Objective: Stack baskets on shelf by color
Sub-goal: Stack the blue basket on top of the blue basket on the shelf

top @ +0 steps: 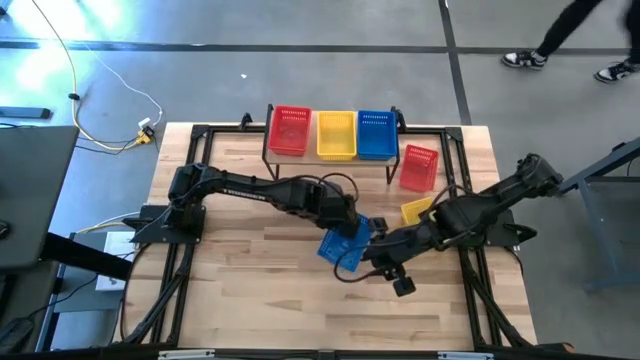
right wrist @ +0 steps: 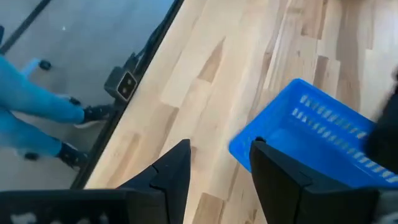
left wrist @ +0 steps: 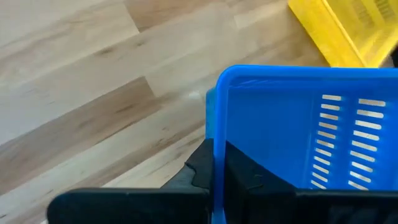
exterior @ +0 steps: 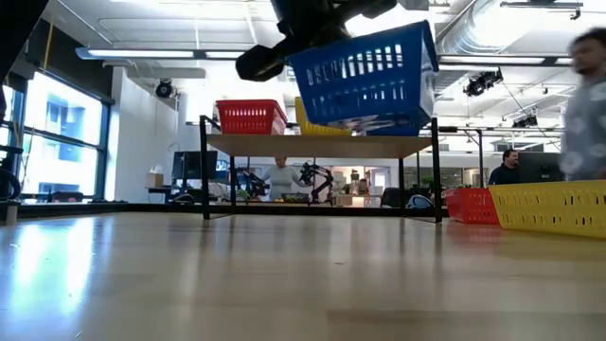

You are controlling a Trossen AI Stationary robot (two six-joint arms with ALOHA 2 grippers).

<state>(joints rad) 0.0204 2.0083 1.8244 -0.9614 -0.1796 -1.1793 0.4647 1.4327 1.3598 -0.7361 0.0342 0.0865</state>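
Note:
My left gripper (top: 345,225) is shut on a blue mesh basket (top: 342,247) at mid-table; in the low view this basket (exterior: 365,74) hangs tilted, well above the tabletop. My right gripper (top: 402,284) is open just right of that basket, nearer the near edge; in its wrist view the basket's corner (right wrist: 249,146) lies beside one finger, and no touch shows. On the shelf (exterior: 322,145) stand a red (top: 290,130), a yellow (top: 336,135) and a blue basket (top: 377,135). A red basket (top: 419,167) and a yellow basket (top: 418,210) rest on the table right of the shelf. My left gripper pinches one side wall of the blue basket near its rim (left wrist: 214,124), with one finger (left wrist: 198,169) outside the wall and the other (left wrist: 252,177) inside the basket. The basket is lifted clear of the table and hangs tilted.
The table's black frame runs along its edges (top: 180,250). Bare wood lies left of the shelf and along the near edge (top: 280,300). People show in the room beyond the table (exterior: 587,114), and cables lie on the floor at the left (top: 110,120).

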